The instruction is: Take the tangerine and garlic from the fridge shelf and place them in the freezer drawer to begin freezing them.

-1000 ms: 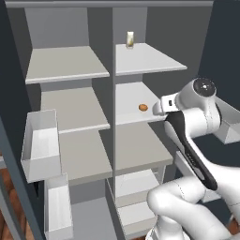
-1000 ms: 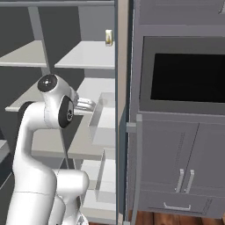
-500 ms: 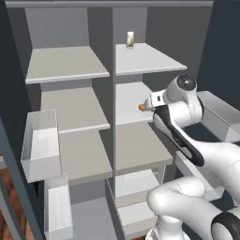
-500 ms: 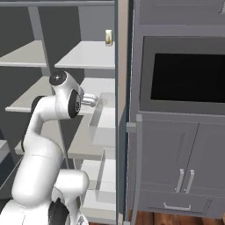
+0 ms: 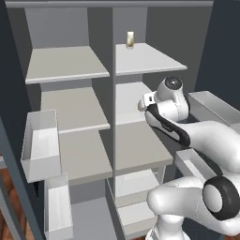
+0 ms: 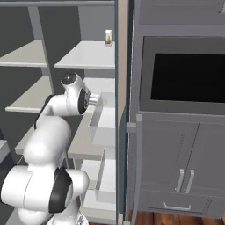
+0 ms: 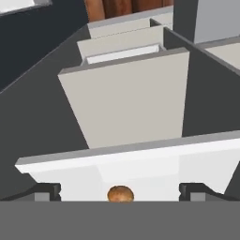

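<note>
One tangerine (image 7: 120, 193), small, round, light and likely to roll, sits on the fridge shelf (image 7: 140, 164) between the wide-open jaws; grip across its middle.

The fridge shelf (image 5: 138, 150) looks like smooth, matt light-grey plastic, as do the pale door bins (image 5: 41, 145). The tangerine (image 7: 120, 193) has a dull, faintly mottled orange-brown skin. The arm (image 5: 197, 136) is glossy white plastic.

We see just the top of the tangerine (image 7: 120, 193) in hand view; bottom cut off, fingertips (image 7: 47, 192) mostly too.
</note>
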